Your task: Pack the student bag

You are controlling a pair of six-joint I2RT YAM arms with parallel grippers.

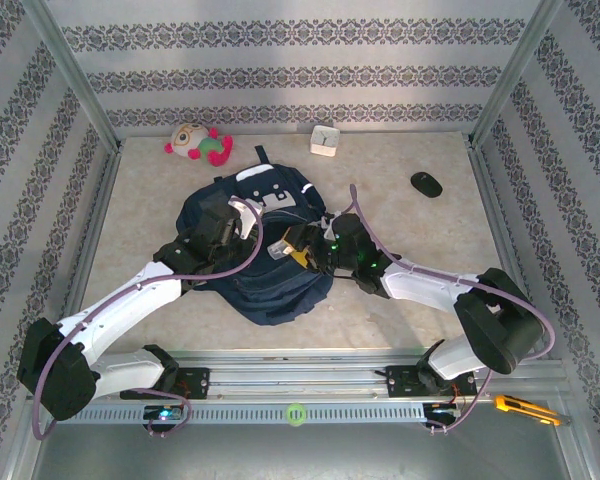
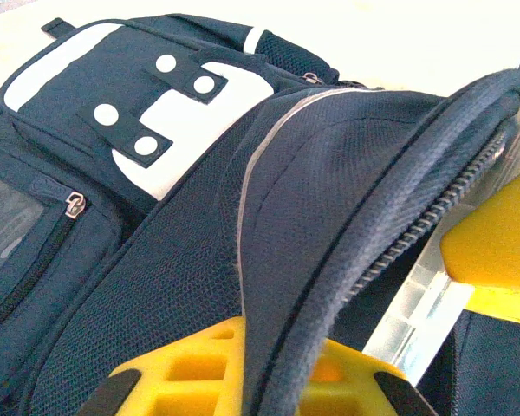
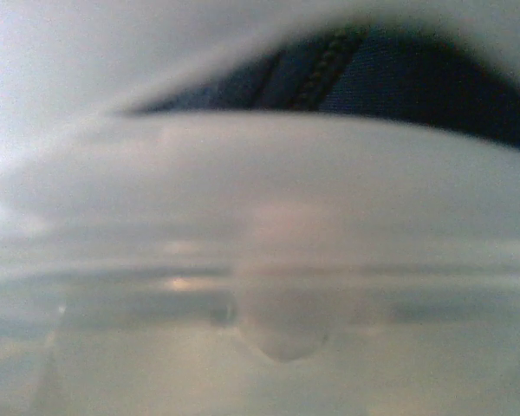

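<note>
The student bag [image 1: 265,270], navy blue with white patches, lies in the middle of the table. My left gripper [image 1: 242,222] is shut on the zipper edge of the bag's flap [image 2: 347,173], which runs up between its yellow fingers [image 2: 182,373] and is held lifted. My right gripper [image 1: 302,250] is at the bag's opening with a clear plastic container [image 1: 279,243] at its tip. This container [image 3: 260,260] blurs the right wrist view from close up, hiding the jaws. One yellow finger [image 2: 498,238] of the right gripper lies against the container [image 2: 416,303] under the flap.
A plush toy [image 1: 198,143] and a small white box [image 1: 325,140] sit at the back of the table. A black mouse [image 1: 426,183] lies at the right rear. A yellow cutter [image 1: 525,408] rests on the front rail. Frame posts and patterned walls enclose the table.
</note>
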